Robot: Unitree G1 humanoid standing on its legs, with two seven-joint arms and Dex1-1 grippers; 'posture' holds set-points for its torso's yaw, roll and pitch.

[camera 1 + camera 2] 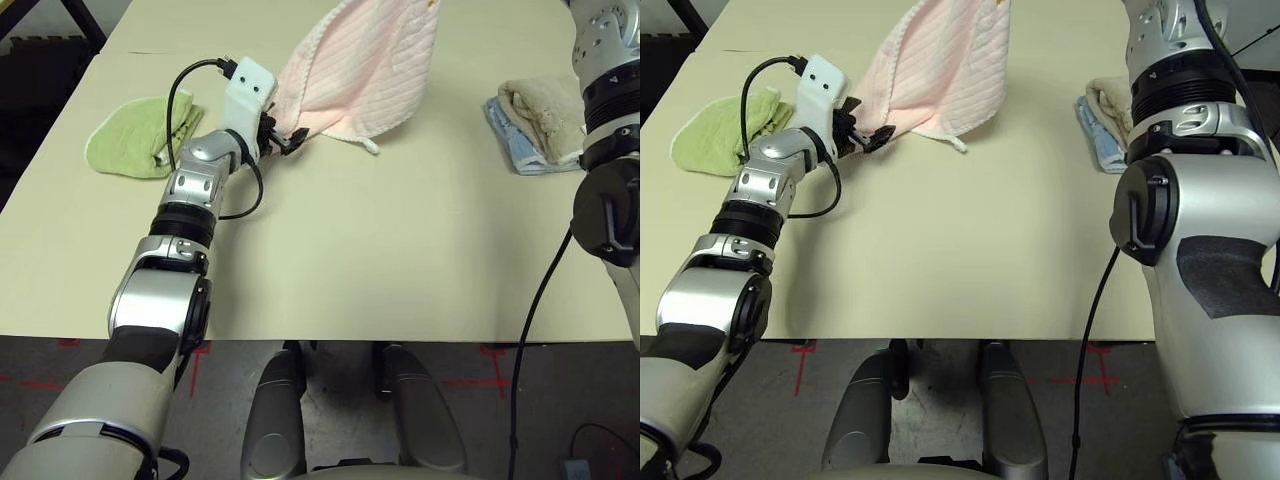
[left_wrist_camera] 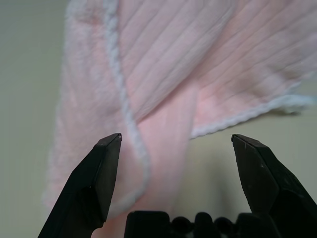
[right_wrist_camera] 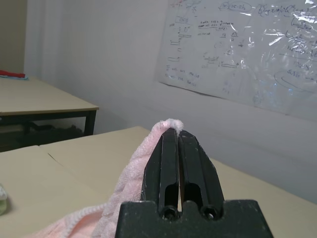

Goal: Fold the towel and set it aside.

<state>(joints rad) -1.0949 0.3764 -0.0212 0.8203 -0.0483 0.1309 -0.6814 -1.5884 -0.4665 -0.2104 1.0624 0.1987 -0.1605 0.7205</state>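
Pinching pink towel (image 1: 370,75), right hand (image 3: 179,133).

The silver jointed left arm (image 1: 160,300) reaches forward, its black two-fingered gripper (image 2: 177,139) open; the black two-fingered right gripper (image 3: 179,133) is closed.

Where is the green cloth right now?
In the left eye view, the green cloth lies on the table at the robot's left, just beyond its left forearm, with the pink towel to its right.

You have a rumpled lime-green cloth (image 1: 135,138) upper left and folded beige (image 1: 545,112) and light-blue towels (image 1: 512,142) upper right.
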